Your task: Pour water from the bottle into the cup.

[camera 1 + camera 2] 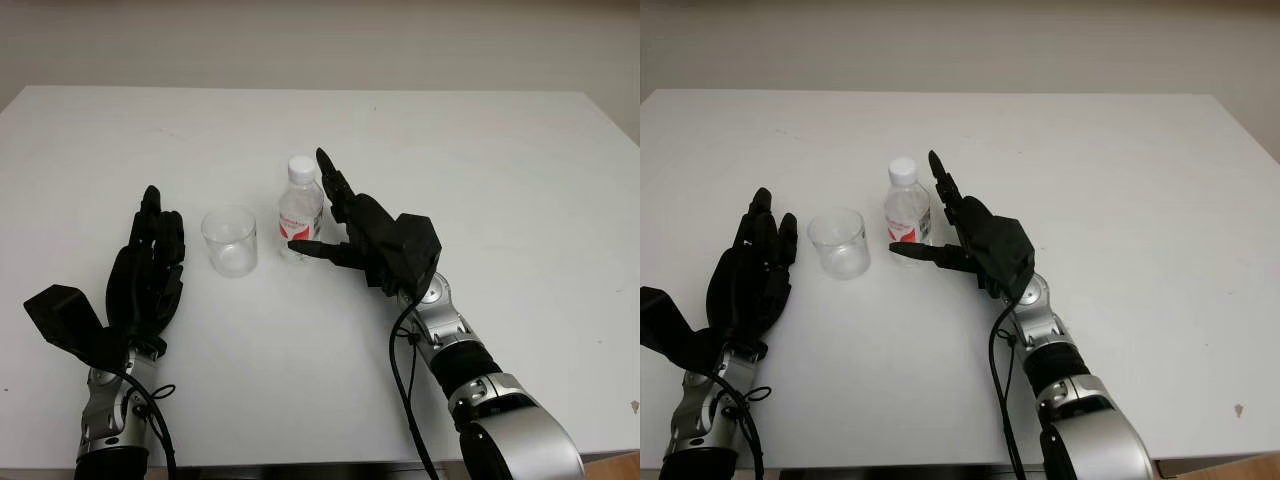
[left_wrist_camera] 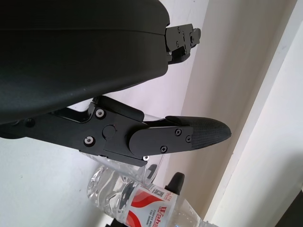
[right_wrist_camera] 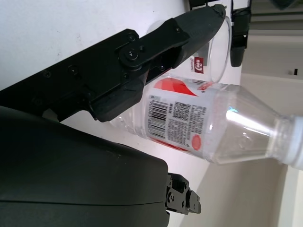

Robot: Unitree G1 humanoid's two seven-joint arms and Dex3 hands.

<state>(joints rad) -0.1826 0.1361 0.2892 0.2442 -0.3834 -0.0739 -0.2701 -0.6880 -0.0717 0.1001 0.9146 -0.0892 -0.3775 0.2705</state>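
Observation:
A small clear water bottle (image 1: 300,207) with a white cap and a red-and-white label stands upright near the table's middle. A clear plastic cup (image 1: 230,241) stands upright just to its left, with a small gap between them. My right hand (image 1: 326,205) is open right beside the bottle: its thumb reaches in front of the label and its fingers rise at the bottle's right side, not closed on it. The right wrist view shows the bottle (image 3: 213,127) close under the thumb, with the cup (image 3: 216,52) beyond. My left hand (image 1: 153,240) is open, left of the cup.
The white table (image 1: 480,160) stretches wide on all sides of the two objects. Its front edge runs just behind my forearms. A pale wall lies beyond the far edge.

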